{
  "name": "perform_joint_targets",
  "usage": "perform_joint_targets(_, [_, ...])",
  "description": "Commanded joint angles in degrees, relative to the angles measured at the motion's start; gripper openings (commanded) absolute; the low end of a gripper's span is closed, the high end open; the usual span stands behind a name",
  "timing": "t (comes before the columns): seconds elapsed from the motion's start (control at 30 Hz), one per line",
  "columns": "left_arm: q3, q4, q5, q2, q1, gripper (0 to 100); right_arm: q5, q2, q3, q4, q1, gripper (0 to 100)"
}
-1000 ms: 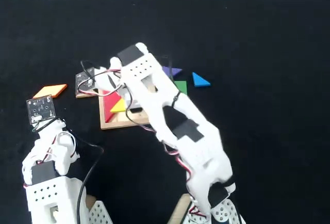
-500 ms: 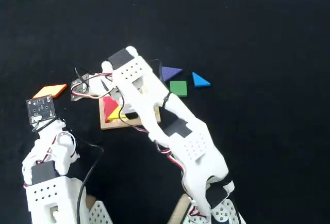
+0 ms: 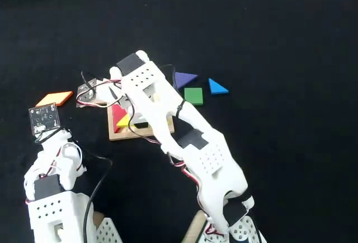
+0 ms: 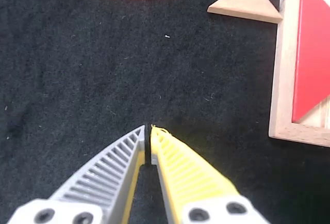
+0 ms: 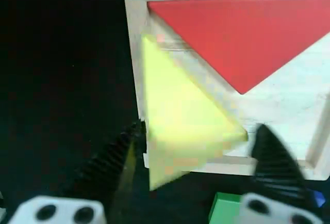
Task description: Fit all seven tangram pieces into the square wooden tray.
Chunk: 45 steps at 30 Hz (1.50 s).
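Observation:
The square wooden tray lies left of centre, with a red triangle in it. Seen close in the right wrist view, the red triangle fills one side of the tray. My right gripper is opening around the yellow triangle, which hangs tilted over the tray's corner and crosses its rim. From above, the yellow triangle peeks out beside the right arm. My left gripper is shut on nothing, over bare table short of the tray.
Loose pieces lie around the tray: a purple triangle, green square and blue triangle to its right, an orange parallelogram to its left. A wood-coloured triangle lies by the tray's edge. The left arm stands at the front left.
The right arm swung left over the tray with the yellow triangle, uncovering the purple triangle and green square, then held still. The left arm has not moved.

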Motion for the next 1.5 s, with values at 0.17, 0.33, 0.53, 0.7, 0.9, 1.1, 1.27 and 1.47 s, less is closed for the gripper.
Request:
perform_joint_targets(0.17, [-0.22,-0.79,-0.09,-0.44,-0.31,3,0.18,-1.19,-4.53,2.20,-1.32,39.3])
perform_joint_targets(0.33, [-0.22,-0.79,-0.09,-0.44,-0.31,3,-0.97,-2.33,-9.01,3.43,1.67,20.1])
perform_joint_targets(0.53, [-0.22,-0.79,-0.09,-0.44,-0.31,3,-12.92,-3.38,-12.88,1.58,9.14,5.9])
perform_joint_targets(0.7, [-0.22,-0.70,-0.09,-0.44,-0.31,3,-13.98,1.19,-10.51,0.35,11.16,1.4])
perform_joint_targets(0.9, [-0.22,-0.70,-0.09,-0.44,-0.40,3,-14.15,8.48,-10.59,0.44,8.53,1.1])
perform_joint_targets(1.1, [-0.22,-0.70,-0.09,-0.44,-0.40,3,-17.05,9.71,-11.82,0.62,7.56,1.1])
perform_joint_targets(1.27, [-0.22,-0.70,-0.09,-0.44,-0.40,3,-21.71,6.46,-16.66,2.73,7.38,1.1])
perform_joint_targets(1.47, [-0.13,-0.70,-0.09,-0.44,-0.40,3,-29.54,3.74,-17.89,2.90,11.78,1.1])
